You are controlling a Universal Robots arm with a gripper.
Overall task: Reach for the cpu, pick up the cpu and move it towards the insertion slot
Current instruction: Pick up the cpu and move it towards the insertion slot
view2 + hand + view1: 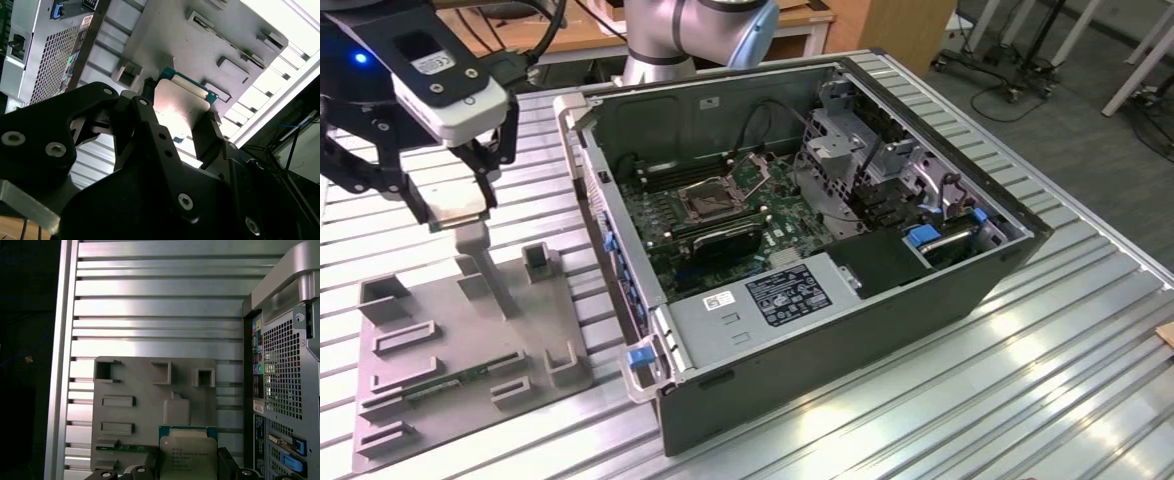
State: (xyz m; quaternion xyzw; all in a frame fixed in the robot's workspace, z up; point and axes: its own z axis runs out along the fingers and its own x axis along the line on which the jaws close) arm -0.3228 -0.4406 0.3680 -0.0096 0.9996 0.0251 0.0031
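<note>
My gripper (454,205) is shut on the cpu (460,212), a flat square chip with a silvery face and a thin green rim. It hangs above the grey plastic tray (467,330) at the exterior view's left. In both wrist views the cpu (182,107) (187,452) sits clamped between the two black fingers (150,115), lifted off the tray (130,385). The insertion slot (707,195), a square socket with a shiny metal frame and dark centre, lies on the green board inside the open computer case (854,300), well off to the exterior view's right of the gripper.
The tray carries raised posts and recesses, and a long green memory stick (447,382) (127,447) lies in it. The case's near wall (594,190) stands between gripper and socket. Cables and a drive cage (854,160) crowd the case's far side. Everything rests on a ribbed metal table (961,400).
</note>
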